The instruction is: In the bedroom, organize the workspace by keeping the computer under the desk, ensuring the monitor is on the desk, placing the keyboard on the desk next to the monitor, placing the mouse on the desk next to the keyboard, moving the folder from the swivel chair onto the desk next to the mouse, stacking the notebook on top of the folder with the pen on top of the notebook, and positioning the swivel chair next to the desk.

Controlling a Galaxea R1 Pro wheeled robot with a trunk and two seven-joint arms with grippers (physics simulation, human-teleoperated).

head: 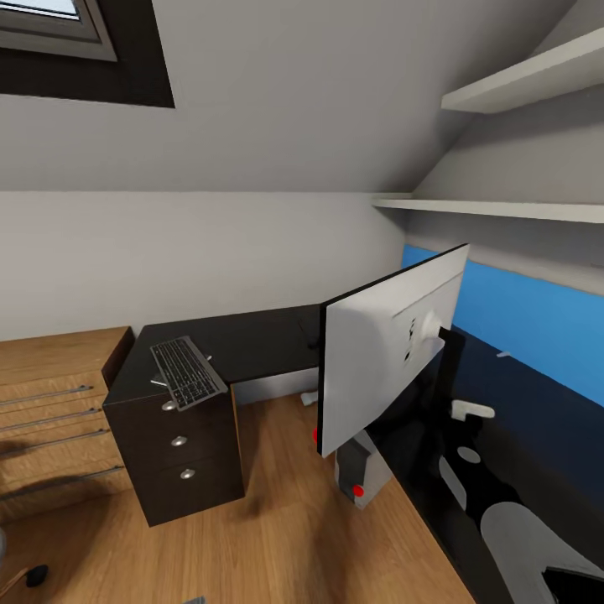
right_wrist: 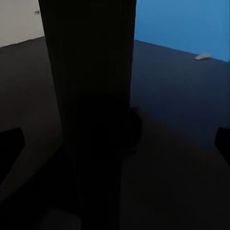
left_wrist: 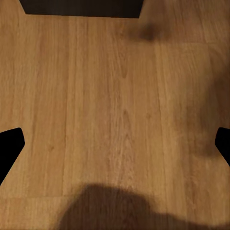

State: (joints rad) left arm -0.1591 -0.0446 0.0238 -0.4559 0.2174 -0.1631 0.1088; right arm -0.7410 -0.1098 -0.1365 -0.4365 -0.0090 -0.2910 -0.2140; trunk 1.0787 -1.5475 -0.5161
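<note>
The desk [head: 252, 344] is an L-shaped glossy black worktop running along the white wall and then down the blue wall panel [head: 520, 327]. Its black drawer unit [head: 180, 453] stands at the outer end, beside a light-wood drawer chest [head: 50, 419].

The monitor [head: 390, 352] stands on the long wing near its front edge, silver-white back showing, tilted off level. The right wrist view looks along the worktop at a dark upright mass, most likely the monitor's stand, close before the right gripper [right_wrist: 115, 143]. Its finger tips show at either border, well apart, nothing between them.

The computer [head: 362, 470] sits on the wood floor [head: 277, 520] under the desk's edge, below the monitor.

The keyboard [head: 188, 372] lies askew over the drawer unit's corner, one end overhanging the front edge.

The left gripper [left_wrist: 115, 148] hangs over bare floor, fingers spread and empty.

A small pale object [head: 503, 354] lies on the worktop by the blue wall.
</note>
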